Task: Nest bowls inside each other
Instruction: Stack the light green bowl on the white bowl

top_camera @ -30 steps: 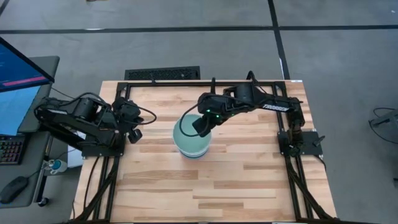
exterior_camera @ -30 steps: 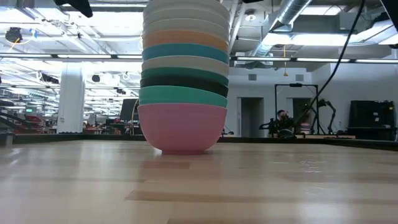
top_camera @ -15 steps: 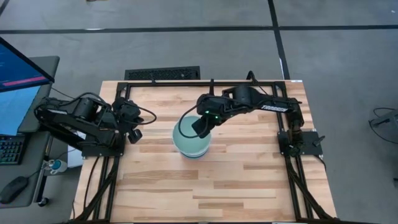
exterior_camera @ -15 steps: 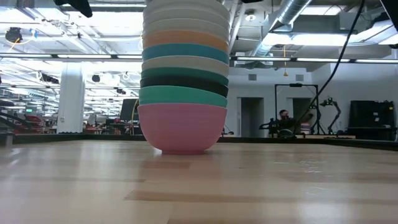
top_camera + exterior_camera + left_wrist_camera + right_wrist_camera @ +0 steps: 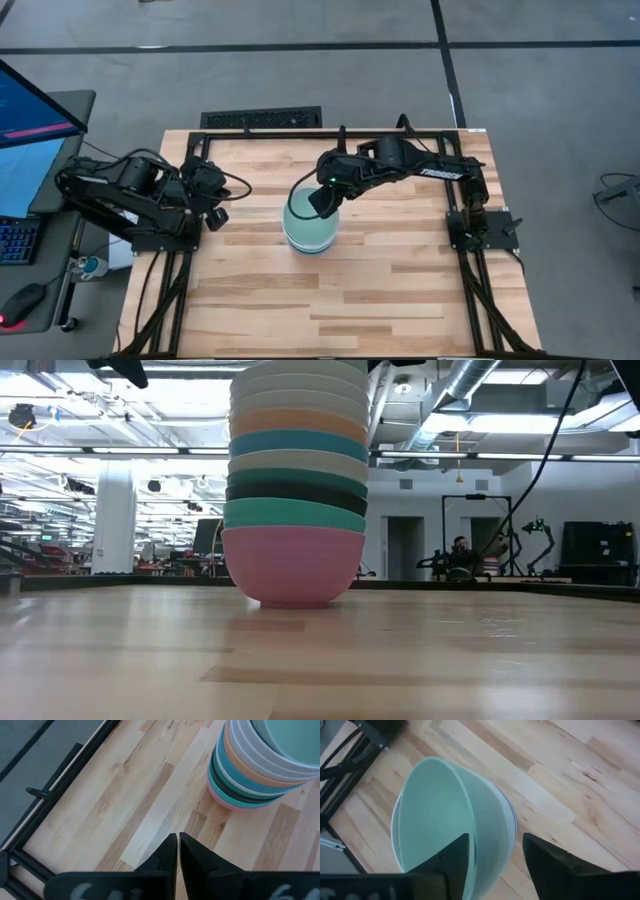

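One tall stack of small round plastic bowls point(image 5: 309, 228) stands at the centre of the frame, the mint green bowl point(image 5: 451, 822) on top. The right gripper point(image 5: 492, 860) is over its rim, fingers apart on both sides of the wall. I judge this a regrasp; next it should close again. The left gripper point(image 5: 178, 851) waits at left, fingers together.

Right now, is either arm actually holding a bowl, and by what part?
Neither. The right gripper has its fingers spread either side of the mint green bowl's rim, not pinching it. The left gripper is shut on nothing.
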